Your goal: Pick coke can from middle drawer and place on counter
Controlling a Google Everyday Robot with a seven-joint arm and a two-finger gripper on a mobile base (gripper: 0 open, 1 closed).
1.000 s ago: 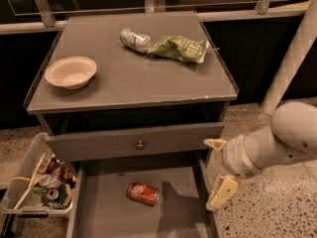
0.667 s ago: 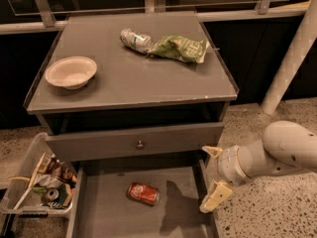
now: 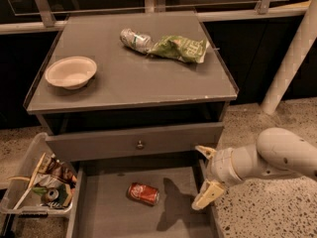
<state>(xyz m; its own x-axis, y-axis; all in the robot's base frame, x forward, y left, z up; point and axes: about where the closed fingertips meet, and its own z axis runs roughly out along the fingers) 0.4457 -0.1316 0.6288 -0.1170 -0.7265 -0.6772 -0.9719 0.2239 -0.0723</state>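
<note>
The coke can [image 3: 143, 193], red with white script, lies on its side on the grey floor of the open middle drawer [image 3: 109, 217]. The counter [image 3: 129, 73] is the flat grey top of the cabinet above it. My gripper [image 3: 204, 174] hangs at the drawer's right wall, to the right of the can and apart from it. Its two pale fingers [image 3: 206, 195] are spread apart and hold nothing.
On the counter sit a pale bowl [image 3: 71, 72] at the left, and a crushed silvery can [image 3: 134, 39] beside a green chip bag [image 3: 179, 48] at the back. A closed drawer front with a round knob [image 3: 140, 145] is above the open drawer. A bin of clutter [image 3: 42, 185] stands left. A white post [image 3: 292, 53] stands right.
My arm and gripper have moved left and lower, closer to the drawer's right wall. The coke can has not moved.
</note>
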